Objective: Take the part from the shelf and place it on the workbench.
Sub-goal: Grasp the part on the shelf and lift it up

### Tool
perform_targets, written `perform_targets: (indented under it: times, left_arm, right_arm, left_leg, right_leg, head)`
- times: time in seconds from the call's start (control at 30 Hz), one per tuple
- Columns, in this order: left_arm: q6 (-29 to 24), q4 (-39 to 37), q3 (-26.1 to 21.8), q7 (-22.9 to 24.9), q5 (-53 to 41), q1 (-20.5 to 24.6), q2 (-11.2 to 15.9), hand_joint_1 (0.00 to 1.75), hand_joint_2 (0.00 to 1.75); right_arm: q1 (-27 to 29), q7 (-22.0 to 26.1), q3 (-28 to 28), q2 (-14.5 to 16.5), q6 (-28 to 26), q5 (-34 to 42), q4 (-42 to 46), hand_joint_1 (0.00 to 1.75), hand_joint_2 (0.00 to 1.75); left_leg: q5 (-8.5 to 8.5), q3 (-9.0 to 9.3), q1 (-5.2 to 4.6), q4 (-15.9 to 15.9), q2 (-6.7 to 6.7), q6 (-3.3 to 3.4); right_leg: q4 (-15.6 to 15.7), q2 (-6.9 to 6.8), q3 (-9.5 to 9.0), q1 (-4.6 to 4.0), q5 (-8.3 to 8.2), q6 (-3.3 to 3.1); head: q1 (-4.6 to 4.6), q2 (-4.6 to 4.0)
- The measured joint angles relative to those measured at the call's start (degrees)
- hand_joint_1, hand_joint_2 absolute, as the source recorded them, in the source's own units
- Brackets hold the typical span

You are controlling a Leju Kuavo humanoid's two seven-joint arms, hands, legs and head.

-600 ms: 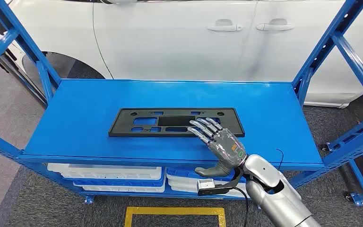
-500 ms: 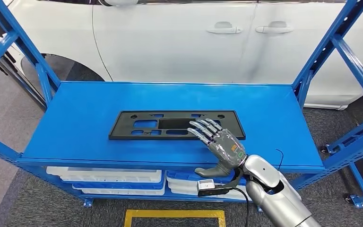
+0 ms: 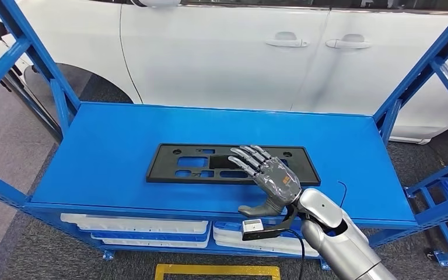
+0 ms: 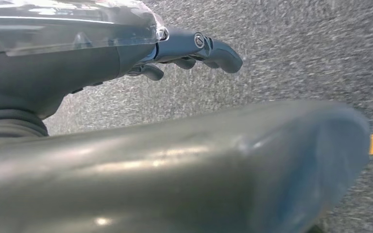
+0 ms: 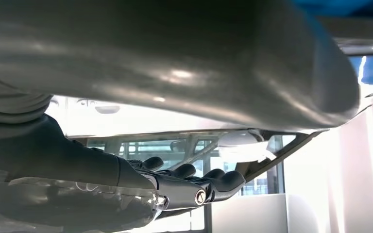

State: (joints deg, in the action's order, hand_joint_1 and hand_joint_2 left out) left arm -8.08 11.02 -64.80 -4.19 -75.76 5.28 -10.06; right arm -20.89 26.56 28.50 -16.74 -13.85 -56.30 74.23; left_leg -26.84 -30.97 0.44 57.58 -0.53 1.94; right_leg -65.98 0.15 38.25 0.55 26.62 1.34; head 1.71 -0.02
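Part (image 3: 227, 164): flat black plate with cutouts, lying flat on the blue shelf (image 3: 111, 157) top deck, mid-deck and a bit nearer the front edge. Not lifted yet, by the look of it.

Right robot hand (image 3: 268, 178) sits over the part's right portion, fingers (image 3: 246, 158) spread and stretched flat across the plate, thumb hanging above the deck's front lip. You can't tell from the head view whether the fingers touch the plate or hover just above it. My read: it's staged like this because a thin flat plate gives nothing to pinch from above, so fingers go on top and thumb underneath once the plate is at the edge. You'd likely need to drag it toward the lip first.

Left robot hand (image 4: 175, 53) hangs over grey carpet, fingers extended, holding nothing.

Around it: white car (image 3: 227, 52) right behind the shelf, blue uprights (image 3: 411, 79) at both ends, white trays (image 3: 137, 227) on the lower deck, yellow floor tape (image 3: 216, 270) in front.

In the way: nothing sits between thumb and plate. Right upright is near the arm's swing path when you pull out. No worktop in sight here, so expect a turn with the plate in hand.
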Motion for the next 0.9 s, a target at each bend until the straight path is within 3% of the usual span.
perform_targets:
  times: [0.07,0.1,0.2,0.27,0.37,0.43,0.67,0.77,0.83,0.87,0.9]
  left_arm:
    - [0.1,0.0,0.0,-0.5,0.0,0.1,-0.1,0.0,0.0]
    - [0.2,0.0,0.0,-0.7,0.0,0.1,-0.2,0.0,0.0]
    - [0.3,0.0,0.0,-0.9,0.0,0.1,-0.2,0.0,0.0]
    - [0.3,0.0,0.0,-0.9,0.0,0.2,-0.2,0.0,0.0]
    - [0.3,0.0,0.0,-1.0,0.0,0.1,-0.2,0.0,0.0]
    - [0.3,0.0,0.0,-1.1,0.0,0.0,-0.2,0.0,0.0]
    - [0.3,0.0,0.0,-1.1,0.0,0.0,-0.2,0.0,0.0]
    - [0.3,0.0,0.0,-1.1,0.1,0.0,-0.2,0.0,0.0]
    - [0.3,0.0,0.0,-1.2,0.2,0.0,-0.1,0.0,0.0]
    - [0.3,0.0,-0.1,-1.3,0.3,0.0,-0.1,0.0,0.0]
    - [0.3,-0.1,-0.1,-1.5,0.4,0.0,-0.1,0.0,0.0]
  right_arm:
    - [-0.2,0.0,0.0,0.0,0.0,0.0,-0.1,0.0,0.0]
    - [-0.3,0.0,0.0,0.0,0.0,0.0,-0.2,0.0,0.0]
    - [-0.4,0.1,0.0,0.0,-0.1,0.1,-0.3,0.0,0.0]
    - [-0.5,0.1,0.1,0.0,-0.3,0.1,-0.3,0.0,0.0]
    - [-0.6,0.3,0.2,0.0,-0.3,0.1,-0.4,0.0,0.0]
    - [-0.6,0.3,0.3,0.0,-0.3,0.1,-0.5,0.0,0.0]
    - [-0.6,0.3,0.3,0.0,-0.3,0.1,-0.5,0.0,0.0]
    - [-0.6,0.3,0.4,0.0,-0.3,0.1,-0.7,0.0,0.0]
    - [-0.7,0.4,0.6,0.0,-0.3,0.1,-0.9,0.0,0.0]
    - [-0.9,0.4,0.7,0.0,-0.3,0.1,-1.0,0.0,0.0]
    - [-1.1,0.5,0.7,0.1,-0.4,0.1,-1.1,0.0,0.0]
  left_leg:
    - [-0.63,0.56,-0.15,0.0,-0.05,-0.42]
    - [-0.84,0.6,-0.15,0.0,-0.04,-0.71]
    - [-1.36,0.88,-0.12,0.0,0.16,-1.69]
    - [-3.1,-0.18,-0.12,2.8,0.22,-2.28]
    - [-7.46,-5.75,0.28,13.3,0.22,-3.0]
    - [-8.45,-7.82,0.37,16.8,0.23,-3.23]
    - [-8.44,-8.12,0.38,17.2,0.23,-3.26]
    - [-6.8,-8.42,0.48,16.5,0.24,-3.42]
    - [-2.16,-5.89,0.67,9.6,0.28,-3.45]
    - [-0.32,-4.37,0.63,5.7,0.25,-3.06]
    - [1.31,-2.87,0.63,2.0,0.24,-2.29]
  right_leg:
    - [6.5,-0.09,-2.44,-0.42,-2.93,-0.77]
    - [7.8,-0.1,-2.92,-0.66,-3.05,-1.06]
    - [8.8,0.01,-3.58,-0.62,-2.72,-1.66]
    - [9.8,-0.1,-4.49,-0.2,-2.76,-2.16]
    - [10.0,-0.27,-5.03,-0.19,-2.39,-2.6]
    - [9.9,-0.27,-5.09,-0.21,-2.26,-2.65]
    - [9.9,-0.26,-5.11,-0.21,-2.22,-2.64]
    - [9.8,-0.19,-5.27,-0.17,-2.01,-2.51]
    - [9.3,-0.13,-5.56,-0.09,-1.45,-2.17]
    - [9.0,-0.1,-5.58,-0.16,-1.15,-1.72]
    - [6.1,-0.08,-4.33,-0.1,0.63,-0.99]
  head:
    - [0.01,-0.01]
    - [0.01,-0.01]
    - [0.0,-0.01]
    - [0.01,0.0]
    - [0.02,0.0]
    - [0.02,-0.01]
    - [0.02,-0.01]
    - [0.02,-0.01]
    - [0.02,0.0]
    - [0.02,0.0]
    - [0.01,0.0]
